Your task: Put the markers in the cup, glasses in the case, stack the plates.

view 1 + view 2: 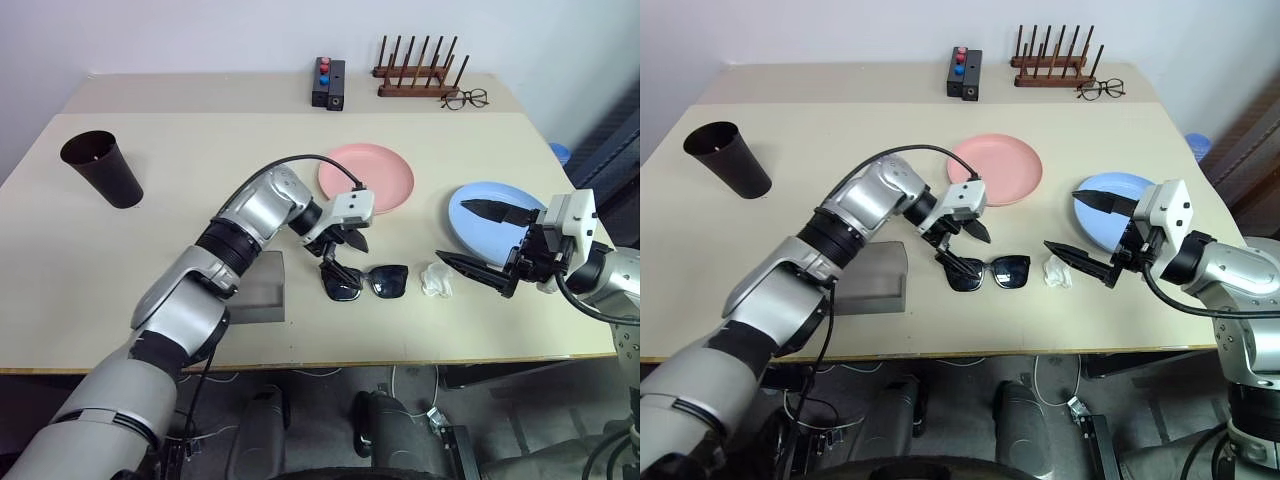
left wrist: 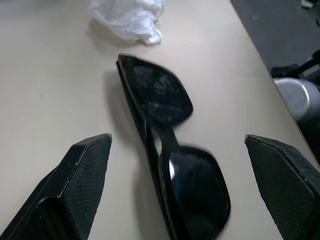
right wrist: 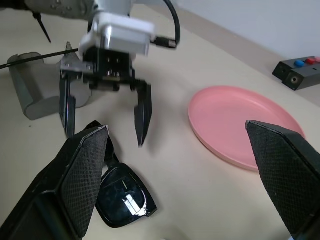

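Note:
The black sunglasses point(image 1: 366, 282) lie folded on the table near its front edge. My left gripper point(image 1: 344, 258) hangs open just above their left end, one finger on each side of the frame, not touching; the lenses point(image 2: 170, 100) show between its fingers point(image 2: 85, 175). Left of them lies the grey case point(image 1: 262, 290), partly behind my left arm. A pink plate point(image 1: 366, 177) sits past the glasses, and a light blue plate point(image 1: 478, 228) to their right. My right gripper point(image 1: 452, 232) is open and empty over the blue plate's near edge. The dark cup point(image 1: 100, 168) stands far left. The markers are out of view.
A crumpled white scrap point(image 1: 436, 280) lies just right of the sunglasses. At the back stand a black box with red and blue buttons point(image 1: 328, 82), a wooden peg rack point(image 1: 418, 72) and thin-rimmed clear spectacles point(image 1: 465, 98).

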You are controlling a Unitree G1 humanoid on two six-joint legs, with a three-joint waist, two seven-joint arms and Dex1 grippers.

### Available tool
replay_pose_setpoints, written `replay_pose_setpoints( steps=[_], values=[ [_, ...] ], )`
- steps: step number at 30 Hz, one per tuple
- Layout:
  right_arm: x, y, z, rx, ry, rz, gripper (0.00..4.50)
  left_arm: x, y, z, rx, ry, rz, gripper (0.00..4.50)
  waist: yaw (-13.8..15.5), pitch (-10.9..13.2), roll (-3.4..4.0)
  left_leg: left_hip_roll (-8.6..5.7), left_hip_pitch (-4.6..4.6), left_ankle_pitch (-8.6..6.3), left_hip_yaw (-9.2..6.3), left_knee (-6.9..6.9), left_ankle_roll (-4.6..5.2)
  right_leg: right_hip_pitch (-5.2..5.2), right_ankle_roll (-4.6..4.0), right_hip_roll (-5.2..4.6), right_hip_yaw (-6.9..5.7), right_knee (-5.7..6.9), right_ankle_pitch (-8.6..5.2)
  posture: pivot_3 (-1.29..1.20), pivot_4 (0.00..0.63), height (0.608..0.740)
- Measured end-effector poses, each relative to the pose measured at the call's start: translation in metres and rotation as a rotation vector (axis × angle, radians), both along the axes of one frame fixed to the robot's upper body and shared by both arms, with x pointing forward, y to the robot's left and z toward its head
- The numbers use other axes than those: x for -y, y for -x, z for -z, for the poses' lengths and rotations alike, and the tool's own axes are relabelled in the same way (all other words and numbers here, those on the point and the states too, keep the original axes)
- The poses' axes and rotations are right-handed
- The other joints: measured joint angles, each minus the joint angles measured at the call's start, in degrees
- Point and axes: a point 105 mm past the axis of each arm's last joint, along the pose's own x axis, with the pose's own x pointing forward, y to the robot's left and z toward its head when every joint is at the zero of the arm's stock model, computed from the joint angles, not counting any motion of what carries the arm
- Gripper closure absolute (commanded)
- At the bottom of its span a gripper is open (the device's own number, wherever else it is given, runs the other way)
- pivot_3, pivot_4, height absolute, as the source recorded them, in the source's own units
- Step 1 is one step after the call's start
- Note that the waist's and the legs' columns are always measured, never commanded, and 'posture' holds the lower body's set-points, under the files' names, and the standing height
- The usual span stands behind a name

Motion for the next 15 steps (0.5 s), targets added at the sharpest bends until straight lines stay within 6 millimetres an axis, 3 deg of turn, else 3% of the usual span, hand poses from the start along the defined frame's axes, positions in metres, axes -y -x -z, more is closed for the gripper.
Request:
replay_pose_setpoints(
  steps=[4,5,7,11,13,15],
  values=[
    [0.002,0.001,0.0,0.002,-0.001,0.015,0.0,0.007,-0.001,0.008,0.019,-0.013,-0.006,0.07,-0.04,0.0,0.0,0.0,0.01,-0.01,0.0,-0.01,0.02,0.0,0.0,0.0,0.0,0.0,0.0,0.0,0.15,0.74],
    [0.002,0.001,0.001,0.002,-0.002,0.02,0.0,0.011,0.0,0.009,0.025,-0.013,-0.002,0.31,-0.03,0.0,0.0,0.0,0.0,-0.02,0.0,0.01,0.03,0.0,0.0,0.0,0.0,0.0,0.0,0.0,0.15,0.74],
    [0.003,0.001,0.001,0.002,-0.003,0.025,0.0,0.012,-0.001,0.013,0.042,-0.026,-0.002,0.93,-0.02,0.0,0.0,0.0,0.01,-0.02,0.0,0.01,0.03,0.0,0.0,0.0,0.0,0.0,0.0,0.0,0.15,0.74],
    [0.003,0.001,0.002,0.0,-0.004,0.032,0.0,0.011,-0.002,0.024,0.036,-0.041,-0.027,2.91,-0.05,0.0,0.0,0.0,0.01,-0.02,0.0,0.0,0.03,0.0,0.0,0.0,0.0,0.0,0.0,0.0,0.15,0.74],
    [0.003,0.001,0.001,0.002,-0.004,0.033,0.0,0.012,0.0,0.022,0.029,-0.036,-0.018,3.86,0.02,-0.01,0.01,0.0,0.02,-0.02,0.0,0.02,0.03,0.02,0.0,0.0,0.0,0.0,0.0,0.0,0.15,0.74],
    [0.004,0.001,0.001,0.003,-0.005,0.035,0.0,0.015,0.005,0.015,0.009,-0.012,0.01,4.48,0.25,-0.04,0.03,-0.02,0.14,-0.02,-0.02,0.02,0.02,0.2,0.01,0.0,-0.01,-0.07,-0.01,0.0,0.15,0.74]
  ],
)
